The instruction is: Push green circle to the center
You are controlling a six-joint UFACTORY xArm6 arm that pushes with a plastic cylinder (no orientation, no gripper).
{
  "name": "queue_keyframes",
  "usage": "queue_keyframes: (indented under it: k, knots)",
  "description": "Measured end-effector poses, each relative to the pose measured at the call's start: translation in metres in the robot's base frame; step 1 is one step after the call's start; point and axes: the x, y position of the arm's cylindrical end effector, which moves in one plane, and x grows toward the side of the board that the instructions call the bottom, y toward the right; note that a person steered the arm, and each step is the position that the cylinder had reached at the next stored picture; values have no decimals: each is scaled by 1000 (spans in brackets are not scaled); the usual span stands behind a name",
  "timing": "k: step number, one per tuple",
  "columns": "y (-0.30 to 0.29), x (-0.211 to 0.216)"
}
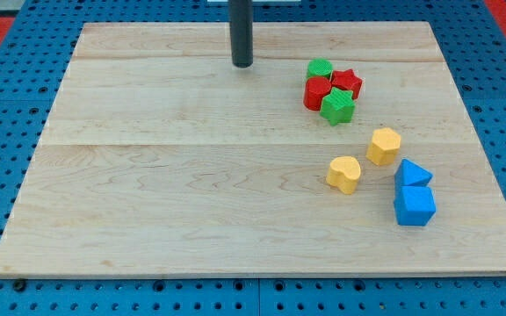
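Pincer: none fitted and none in view, so no open or closed state can be told; the arm ends in a straight dark rod, and my tip (242, 65) rests on the pale wooden desk (191, 193) near its top edge.

Landmark: green circle block (320, 68), a small round green plastic piece toward the view's upper right, at the top of a tight cluster. My tip stands well to the view's left of it, at about the same level, touching no block.

Red star block (347, 82): just right of and below the green circle, touching it or nearly so.

Red rounded block (316, 92): directly below the green circle, pressed close against it.

Green star block (337, 106): below and slightly right of the green circle, at the cluster's bottom.

Yellow hexagon block (383, 146): farther below and right of the green circle, apart from the cluster.

Yellow heart block (344, 174): well below the green circle, slightly right.

Blue triangle block (412, 174) and blue cube-like block (415, 205): far below and right of the green circle, touching each other.
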Motion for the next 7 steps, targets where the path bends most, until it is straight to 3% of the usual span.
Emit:
queue_keyframes:
  k: [1,3,5,7]
  knots:
    - [43,-23]
    - [131,-13]
    - [140,24]
    - [96,37]
